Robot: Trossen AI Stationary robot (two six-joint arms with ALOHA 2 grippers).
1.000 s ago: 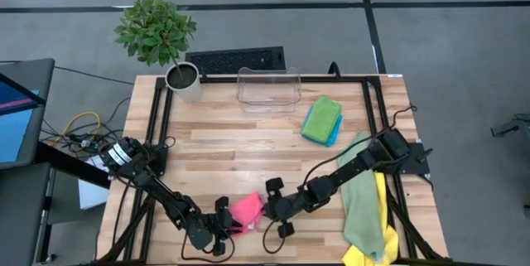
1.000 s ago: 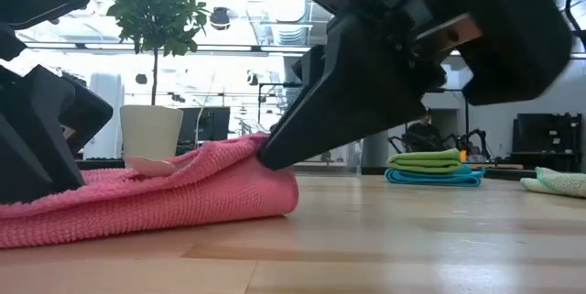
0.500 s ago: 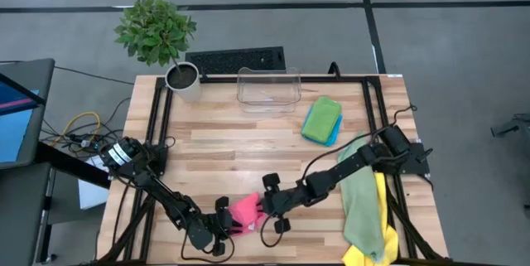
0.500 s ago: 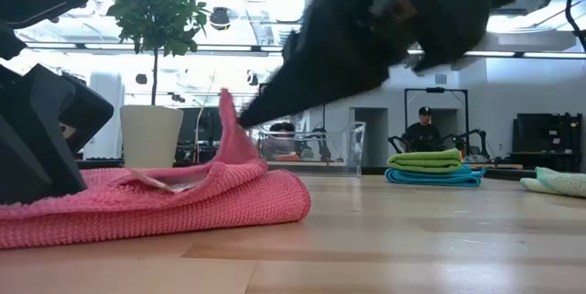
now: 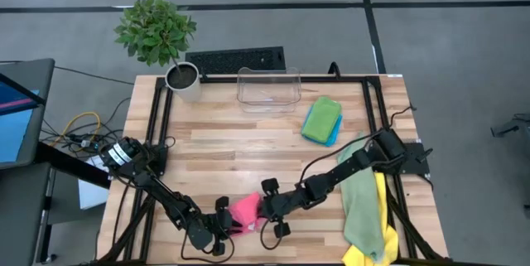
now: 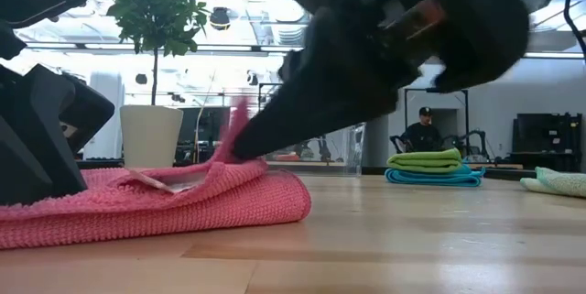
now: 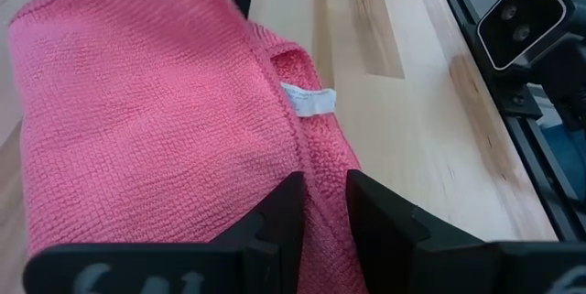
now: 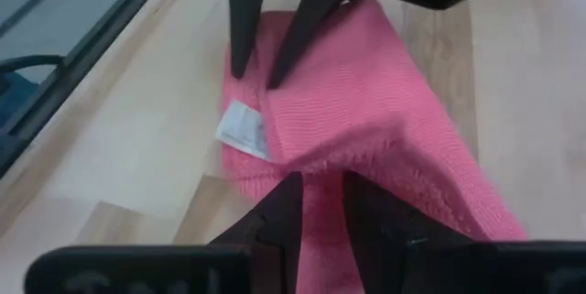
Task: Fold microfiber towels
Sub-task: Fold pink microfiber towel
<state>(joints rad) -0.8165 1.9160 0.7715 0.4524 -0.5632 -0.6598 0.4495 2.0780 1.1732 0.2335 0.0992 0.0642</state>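
Pink towel (image 5: 246,210) at near edge — both hands pinching it

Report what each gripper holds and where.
Both grip the pink microfiber towel: left gripper on its hemmed edge near the white tag, right gripper on a raised fold.

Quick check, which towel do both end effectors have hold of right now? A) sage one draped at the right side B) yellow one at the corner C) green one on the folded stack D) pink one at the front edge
D: the left end effector and the right end effector each pinch an edge of the pink towel, which lies near the table's front edge.
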